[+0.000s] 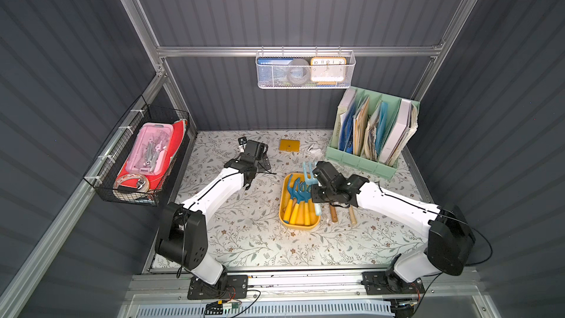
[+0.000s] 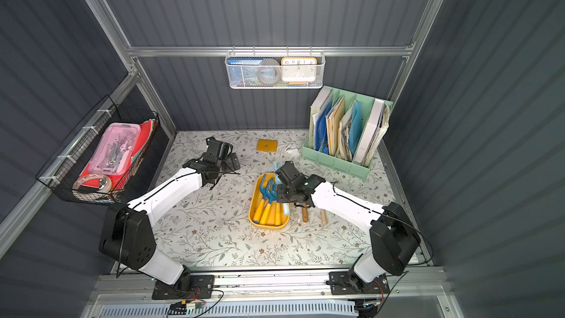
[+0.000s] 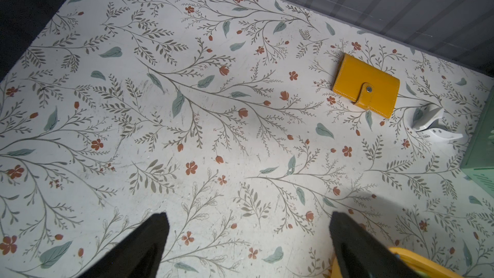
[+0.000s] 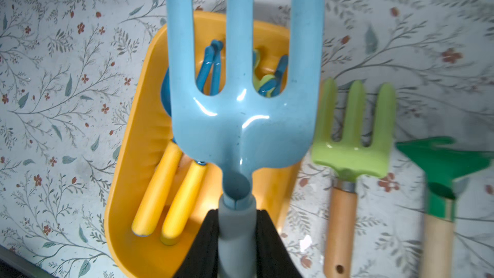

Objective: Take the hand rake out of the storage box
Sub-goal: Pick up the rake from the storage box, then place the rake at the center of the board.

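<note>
The hand rake [image 4: 240,119] is light blue with three tines and a grey-blue handle. My right gripper [image 4: 235,215] is shut on that handle just behind the head and holds the rake tilted above the storage box [image 4: 128,183]. In both top views the rake head [image 1: 308,174] [image 2: 276,168] sticks out past the far end of the mustard-yellow box [image 1: 284,206] [image 2: 252,209]. Several dark-blue tools with yellow handles lie inside the box. My left gripper [image 3: 247,220] hangs open over bare table at the back left [image 1: 265,163], holding nothing.
A green fork [image 4: 350,140] and a green rake [image 4: 443,161], both wooden-handled, lie on the table right of the box. A yellow wallet [image 1: 289,145] and a small white object [image 1: 313,148] sit near the back wall. The mint-green file organiser [image 1: 367,160] stands back right; a black wire basket [image 1: 137,160] hangs left.
</note>
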`<state>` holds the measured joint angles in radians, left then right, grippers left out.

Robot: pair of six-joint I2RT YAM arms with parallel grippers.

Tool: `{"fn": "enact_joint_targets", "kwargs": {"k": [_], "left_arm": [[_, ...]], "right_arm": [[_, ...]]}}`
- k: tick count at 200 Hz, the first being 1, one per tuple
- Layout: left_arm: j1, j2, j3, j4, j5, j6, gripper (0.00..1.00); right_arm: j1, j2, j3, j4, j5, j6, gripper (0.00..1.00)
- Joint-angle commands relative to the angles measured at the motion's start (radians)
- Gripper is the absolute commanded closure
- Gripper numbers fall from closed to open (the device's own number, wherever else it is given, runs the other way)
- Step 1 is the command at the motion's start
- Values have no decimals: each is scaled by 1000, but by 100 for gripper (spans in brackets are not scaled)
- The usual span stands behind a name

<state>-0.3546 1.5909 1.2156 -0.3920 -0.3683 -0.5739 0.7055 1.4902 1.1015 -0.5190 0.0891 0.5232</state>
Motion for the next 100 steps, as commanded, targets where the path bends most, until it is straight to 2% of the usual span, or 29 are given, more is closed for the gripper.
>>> {"fn": "enact_joint_targets", "kwargs": {"k": [1, 100], "left_arm": [[-3, 3, 15, -21, -17, -6, 0], [-3, 17, 28, -18, -15, 1, 0]], "right_arm": [[-57, -55, -35, -90, -1, -88, 87], [-348, -179, -134, -256, 7, -314, 88]]}}
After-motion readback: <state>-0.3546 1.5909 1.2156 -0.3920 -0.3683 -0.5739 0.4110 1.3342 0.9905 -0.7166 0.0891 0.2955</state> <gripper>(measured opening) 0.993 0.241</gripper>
